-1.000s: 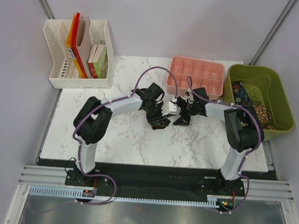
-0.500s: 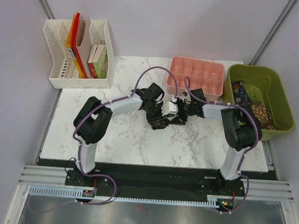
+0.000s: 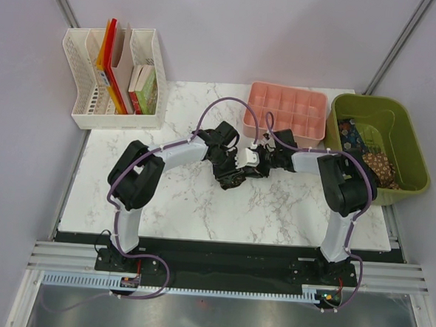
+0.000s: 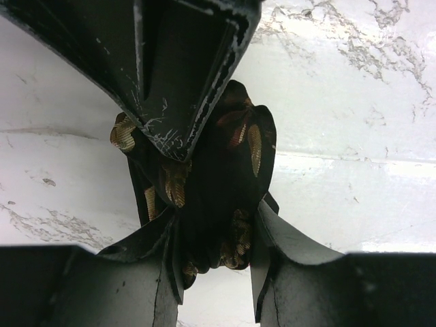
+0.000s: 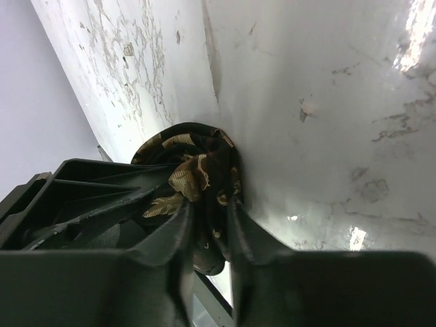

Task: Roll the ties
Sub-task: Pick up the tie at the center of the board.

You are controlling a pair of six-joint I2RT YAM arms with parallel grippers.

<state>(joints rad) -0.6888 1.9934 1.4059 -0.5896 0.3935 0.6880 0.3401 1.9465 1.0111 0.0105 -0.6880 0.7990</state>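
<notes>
Pinching half-hidden tie [image 5: 197, 160]: right claw [image 5: 210, 231]

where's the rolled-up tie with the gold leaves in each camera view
Left wrist: rolled tie at centre, pinched by the left gripper rising from the bottom edge.
Right wrist: lower centre-left, squeezed in the right gripper.
Top external: mostly hidden mid-table, where both grippers meet.
Shared landmark: the white marble tabletop beneath it.
</notes>
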